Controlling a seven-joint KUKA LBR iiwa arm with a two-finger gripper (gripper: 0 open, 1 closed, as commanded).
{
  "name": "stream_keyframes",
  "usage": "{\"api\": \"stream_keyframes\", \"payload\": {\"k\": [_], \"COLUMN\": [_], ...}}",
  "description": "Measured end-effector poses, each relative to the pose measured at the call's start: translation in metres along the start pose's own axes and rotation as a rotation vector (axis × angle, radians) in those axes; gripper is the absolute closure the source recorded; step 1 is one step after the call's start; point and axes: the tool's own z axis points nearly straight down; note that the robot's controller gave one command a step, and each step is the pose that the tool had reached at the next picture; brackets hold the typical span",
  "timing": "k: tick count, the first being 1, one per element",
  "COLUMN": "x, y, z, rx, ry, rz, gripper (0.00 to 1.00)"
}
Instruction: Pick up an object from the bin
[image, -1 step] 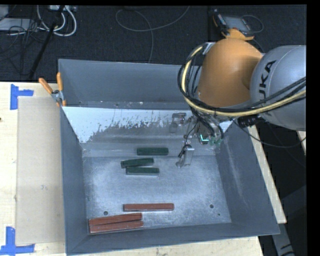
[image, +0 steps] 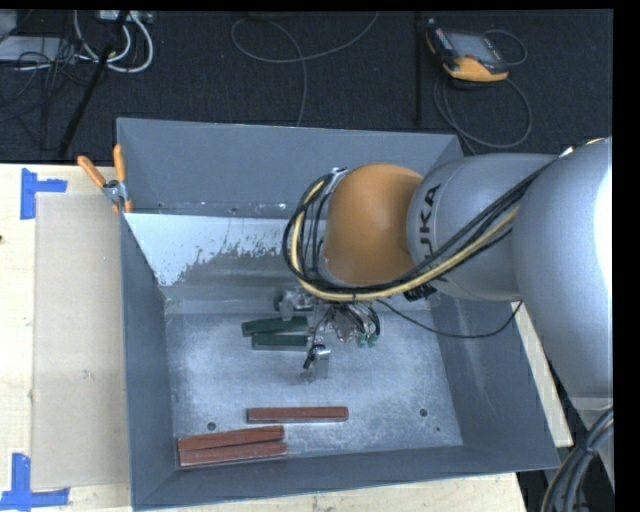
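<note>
The tool (image: 320, 342) is placed low over the middle of the bin (image: 200, 190), under the wrist's orange cover (image: 368, 225), w/ the arm brought in over the bin's right edge. Whether the tool is open or closed can't be told, as its working end is masked by the cover, the cables (image: 305, 250) and its own hardware. Nothing can be said to be held.

Two dark green pieces (image: 272, 332), long and flat, are found just beside the tool on its left. They are laid one behind the other, approx. parallel, flat on the bin floor near the ctr. As the nearest things, they are judged the likeliest pick. Contact btwn them and the tool can't be confirmed.

A single brown bar (image: 297, 413) is laid flat toward the bin's near edge (bottom of the view). A pair of brown bars (image: 231, 446) is set touching, side by side, toward the near-left corner and close to the near wall. All three are well apart from the tool.

The low, central pose is prob. explained by the green pieces lying clear of every wall, so a descent from above is not obstructed. The brown pair is kept tight by the wall, where room for a grasp is likely short. No lift is done yet; the task is judged to be at the approach/grasp stage.
</note>
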Motion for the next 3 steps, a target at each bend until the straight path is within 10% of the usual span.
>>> {"api": "stream_keyframes", "payload": {"k": [1,2,3], "x": [-0.020,-0.021,-0.005], "y": [0.006,0.007,0.025], "z": [0.022,0.020,-0.139], "rx": [0.002,0.001,0.003], "ry": [-0.012,-0.015,-0.016], "rz": [-0.068,-0.065,-0.304], "gripper": [0.00,1.00,1.00]}}
